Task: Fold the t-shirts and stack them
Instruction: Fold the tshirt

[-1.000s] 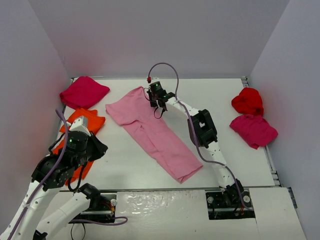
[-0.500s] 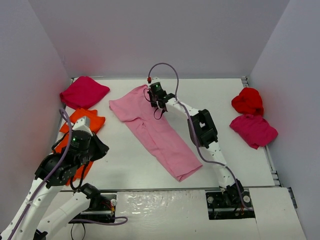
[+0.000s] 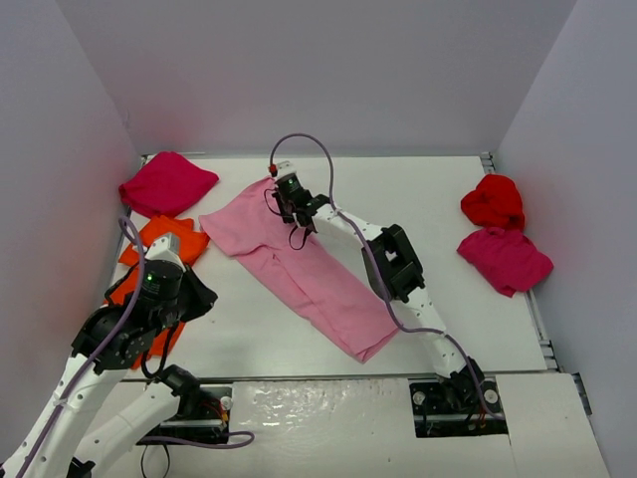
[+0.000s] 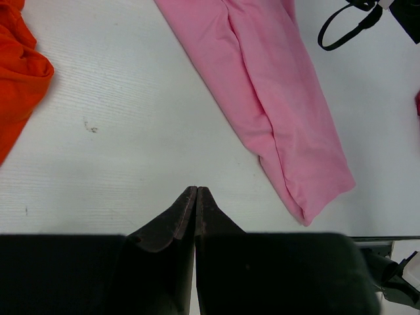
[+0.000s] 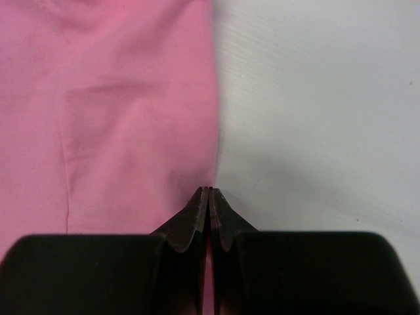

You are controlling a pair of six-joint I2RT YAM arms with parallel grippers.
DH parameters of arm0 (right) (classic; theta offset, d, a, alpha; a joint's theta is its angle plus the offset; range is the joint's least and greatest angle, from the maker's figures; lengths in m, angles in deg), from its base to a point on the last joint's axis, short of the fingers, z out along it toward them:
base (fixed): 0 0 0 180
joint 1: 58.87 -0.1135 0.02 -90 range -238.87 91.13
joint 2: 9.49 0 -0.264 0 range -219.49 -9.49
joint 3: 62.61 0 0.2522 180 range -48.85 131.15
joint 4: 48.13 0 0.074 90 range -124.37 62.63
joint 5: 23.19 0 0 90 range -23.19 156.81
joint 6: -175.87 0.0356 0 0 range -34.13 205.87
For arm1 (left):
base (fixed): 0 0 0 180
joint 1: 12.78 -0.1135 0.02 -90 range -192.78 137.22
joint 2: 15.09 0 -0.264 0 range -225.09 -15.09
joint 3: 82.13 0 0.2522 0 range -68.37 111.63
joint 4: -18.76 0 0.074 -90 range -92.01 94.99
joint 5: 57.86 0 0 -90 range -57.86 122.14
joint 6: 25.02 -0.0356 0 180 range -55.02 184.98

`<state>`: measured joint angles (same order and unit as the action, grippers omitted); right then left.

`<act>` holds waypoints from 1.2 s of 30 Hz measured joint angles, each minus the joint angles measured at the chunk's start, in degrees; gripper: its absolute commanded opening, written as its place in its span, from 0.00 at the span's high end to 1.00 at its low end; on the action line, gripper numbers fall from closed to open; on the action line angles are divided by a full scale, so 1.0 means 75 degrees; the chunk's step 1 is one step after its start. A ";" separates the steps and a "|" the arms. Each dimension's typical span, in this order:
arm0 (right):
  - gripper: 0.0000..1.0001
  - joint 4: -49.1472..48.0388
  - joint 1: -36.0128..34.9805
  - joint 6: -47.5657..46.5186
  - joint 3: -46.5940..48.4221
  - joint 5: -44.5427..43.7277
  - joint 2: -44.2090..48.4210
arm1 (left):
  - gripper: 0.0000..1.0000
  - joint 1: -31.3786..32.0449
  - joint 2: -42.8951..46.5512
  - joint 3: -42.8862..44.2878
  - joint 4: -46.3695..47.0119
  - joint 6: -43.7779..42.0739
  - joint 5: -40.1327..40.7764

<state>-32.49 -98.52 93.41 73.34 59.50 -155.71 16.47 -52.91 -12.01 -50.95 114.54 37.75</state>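
A light pink t-shirt [image 3: 299,269] lies folded lengthwise in a long diagonal strip across the middle of the table. My right gripper [image 3: 284,197] is at the shirt's far end, shut on its edge [image 5: 118,98], with pink cloth showing between the jaws [image 5: 209,190]. My left gripper [image 3: 194,296] is shut and empty [image 4: 197,189], held above bare table near the front left. The pink strip [image 4: 275,98] lies ahead of it to the right. Orange shirts [image 3: 164,249] lie crumpled by the left arm and show at the left edge of the left wrist view [image 4: 16,79].
A magenta shirt [image 3: 167,184] lies at the far left corner. A bright red shirt [image 3: 493,202] and another magenta shirt [image 3: 505,259] lie bunched at the right edge. White walls enclose the table on three sides.
My right gripper has moved left along the far side, dragging the pink shirt's upper end with it. The strip now lies further left. The left arm has barely moved.
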 measured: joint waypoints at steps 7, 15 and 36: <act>1.00 -0.0220 0.0099 -0.0138 -0.0324 -0.0302 0.0050 | 1.00 0.0000 -0.0002 0.0000 -0.0002 0.0024 -0.0006; 1.00 -0.0817 0.0534 -0.0132 -0.0879 -0.0601 0.0214 | 1.00 0.0000 0.0186 -0.0003 -0.0079 0.0060 -0.0006; 0.98 0.0328 0.3083 0.1077 -0.1287 -0.2777 0.0605 | 1.00 0.0000 0.0563 -0.0412 -0.0293 0.0090 -0.0003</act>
<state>-30.03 -75.39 101.49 63.69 38.68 -151.18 16.47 -48.69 -15.10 -53.15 115.22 37.73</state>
